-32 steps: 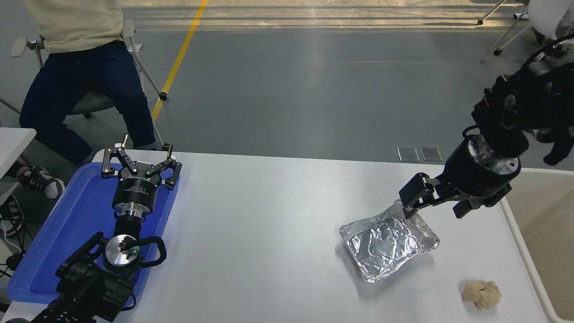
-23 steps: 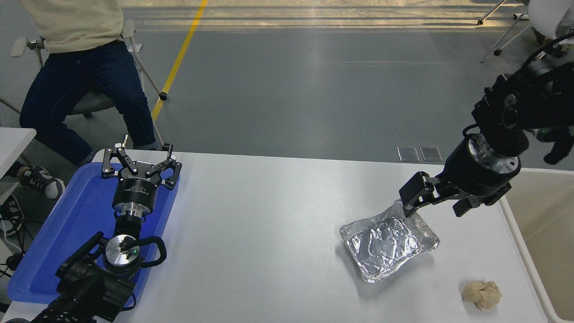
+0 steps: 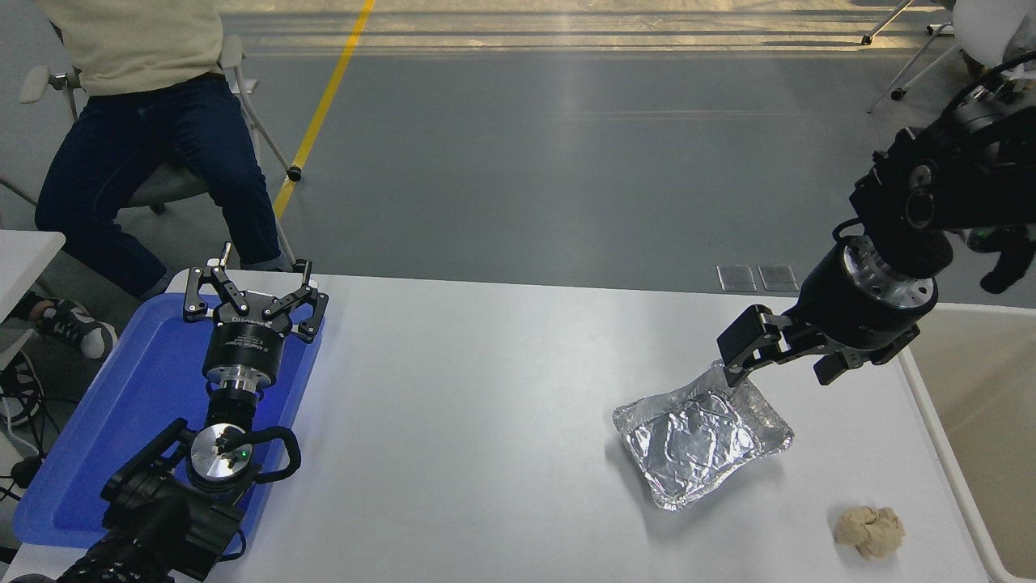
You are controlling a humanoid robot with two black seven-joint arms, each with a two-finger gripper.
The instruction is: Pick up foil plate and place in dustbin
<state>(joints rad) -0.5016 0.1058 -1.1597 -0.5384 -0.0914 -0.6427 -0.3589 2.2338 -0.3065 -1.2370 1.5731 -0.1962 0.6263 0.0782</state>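
Foil plate (image 3: 700,444): light, thin, easily crushed; you grip its rolled far rim, where the right gripper (image 3: 735,374) hovers open; left gripper (image 3: 255,295) parked, fingers spread

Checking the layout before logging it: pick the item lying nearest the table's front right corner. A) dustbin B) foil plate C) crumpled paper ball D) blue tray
C: the crumpled paper ball sits by the table's front right corner, nearer the camera than the foil plate.

Crinkled silver foil plate (image 3: 701,441) on table, far corner raised, beige dustbin (image 3: 983,421) right
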